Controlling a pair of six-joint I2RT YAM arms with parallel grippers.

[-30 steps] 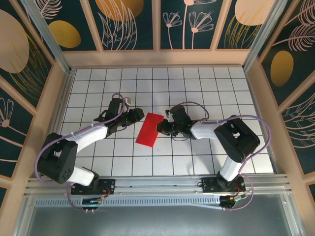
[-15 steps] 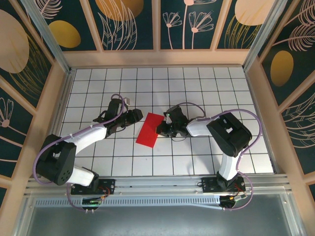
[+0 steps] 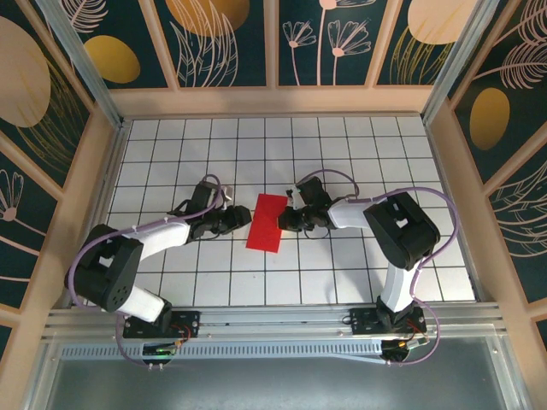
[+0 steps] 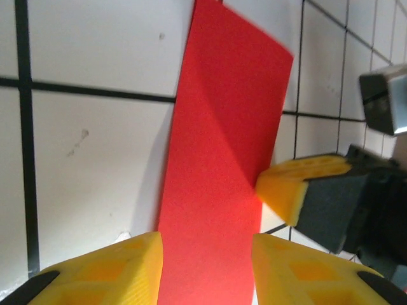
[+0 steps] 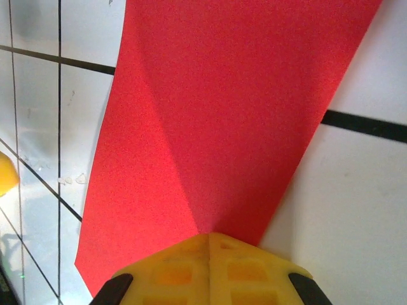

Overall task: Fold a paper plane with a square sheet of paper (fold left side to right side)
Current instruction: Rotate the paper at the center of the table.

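Room: dark teal wall panels (image 3: 231, 43) with gold discs and pale line drawings of leaves and flowers, framed in light wood.
Surface: white table (image 3: 342, 154) ruled into square tiles by black lines; a metal rail (image 3: 273, 320) runs along its near edge, with both arm bases bolted to it.
Tile marks: small grey scuffs show on the tiles in the left wrist view.
Red paper (image 3: 267, 224): folded into a narrow strip and lying flat near the middle of the table, a little left of centre. Its far end leans towards the right edge, and a slanting crease crosses it.
Left gripper (image 4: 206, 272): at the strip's left side, jaws partly apart with both yellow fingers by the left edge of the paper. Whether they touch it is hard to tell.
Right gripper (image 5: 210, 267): at the strip's right edge, its two fingers closed tight together. The tip sits on the paper's edge, probably pressing it down rather than pinching it.
Spacing: the two grippers face each other across the strip.
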